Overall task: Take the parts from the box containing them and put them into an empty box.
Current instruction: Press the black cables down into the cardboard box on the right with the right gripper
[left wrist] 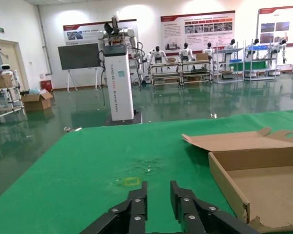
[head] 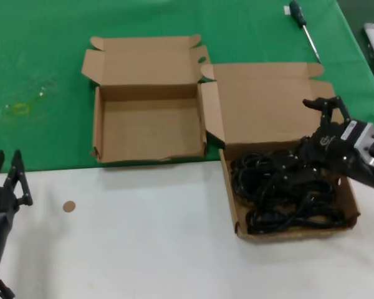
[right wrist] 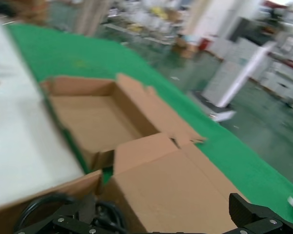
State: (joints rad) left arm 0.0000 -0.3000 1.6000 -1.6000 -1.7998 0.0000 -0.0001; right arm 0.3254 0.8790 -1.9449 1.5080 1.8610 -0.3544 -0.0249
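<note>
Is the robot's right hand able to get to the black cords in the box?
Probably yes. The right gripper hangs open just over the cords in the wider box; its lid lies folded back and nothing covers them.

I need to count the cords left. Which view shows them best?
The head view: the tangled black cords fill the wider box. The right wrist view catches only one loop; the left wrist view shows none.
</note>
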